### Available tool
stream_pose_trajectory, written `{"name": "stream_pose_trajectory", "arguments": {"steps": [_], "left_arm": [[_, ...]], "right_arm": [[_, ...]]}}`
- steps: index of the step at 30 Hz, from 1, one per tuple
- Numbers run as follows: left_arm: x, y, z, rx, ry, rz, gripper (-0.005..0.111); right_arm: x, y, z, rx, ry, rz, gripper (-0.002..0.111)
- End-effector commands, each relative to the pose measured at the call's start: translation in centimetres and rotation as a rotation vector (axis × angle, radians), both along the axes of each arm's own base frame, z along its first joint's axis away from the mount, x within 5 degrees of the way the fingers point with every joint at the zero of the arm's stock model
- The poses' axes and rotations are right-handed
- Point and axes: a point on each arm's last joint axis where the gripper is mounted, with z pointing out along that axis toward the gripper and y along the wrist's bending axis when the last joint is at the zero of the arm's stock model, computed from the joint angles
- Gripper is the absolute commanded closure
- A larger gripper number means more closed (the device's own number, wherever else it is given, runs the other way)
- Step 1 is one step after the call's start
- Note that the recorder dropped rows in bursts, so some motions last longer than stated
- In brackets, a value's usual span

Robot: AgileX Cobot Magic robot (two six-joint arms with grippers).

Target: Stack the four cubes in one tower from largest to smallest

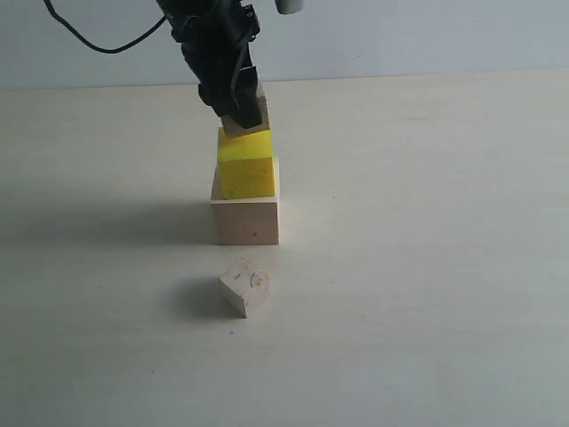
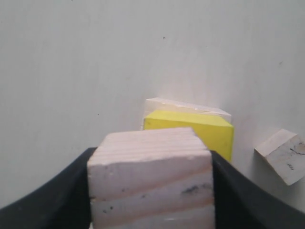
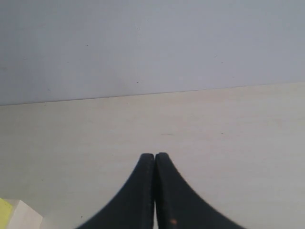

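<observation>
The left gripper (image 1: 235, 105), black and hanging from above at the back of the table (image 1: 427, 267), is clamped on a small bare wooden cube (image 1: 245, 114), a black finger (image 2: 62, 191) pressed against each of two opposite faces. This cube has equal sides and so no long axis. In the exterior view it sits slightly tilted rather than level, its lower edge right at the top of the yellow cube (image 1: 246, 165); whether it touches or hangs just above cannot be told. The left wrist view shows its pale grain in straight parallel lines, with a few dark specks on the near face. The yellow cube is smooth, bright and sharp-edged. It stands flat on the large pale wooden cube (image 1: 246, 222), roughly square with it and leaving a narrow margin of bare wood showing at the sides. The smallest cube (image 1: 244, 286), also bare wood, lies on the table in front of this stack and apart from it, turned so that one corner faces the camera, with a curved knot mark on its top face. A black cable (image 1: 98, 40) loops against the plain wall behind. The right gripper (image 3: 155, 157) has its two black jaws pressed together with nothing between them, over matte pale tabletop.
</observation>
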Motion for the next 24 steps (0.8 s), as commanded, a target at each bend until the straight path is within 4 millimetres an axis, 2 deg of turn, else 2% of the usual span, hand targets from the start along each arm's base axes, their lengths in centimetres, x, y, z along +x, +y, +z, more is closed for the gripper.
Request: {"name": "stream_pose_trajectory", "arguments": {"steps": [1,15,24], "left_arm": [[-0.16,-0.20,0.58,-0.027,-0.005,-0.002,0.107],[-0.56,0.01,0.89,-0.030,-0.001,0.001,0.107],[-0.96,0.45,0.14,0.009,0.007,-0.031,0.107]], "right_arm": [[-0.01,-0.11,-0.22,-0.004,0.008,-0.003,0.108],[-0.01,-0.13,-0.22,-0.008,0.007,-0.003,0.108],[0.05,-0.16,-0.11,-0.008,-0.005,-0.007,0.108]]}}
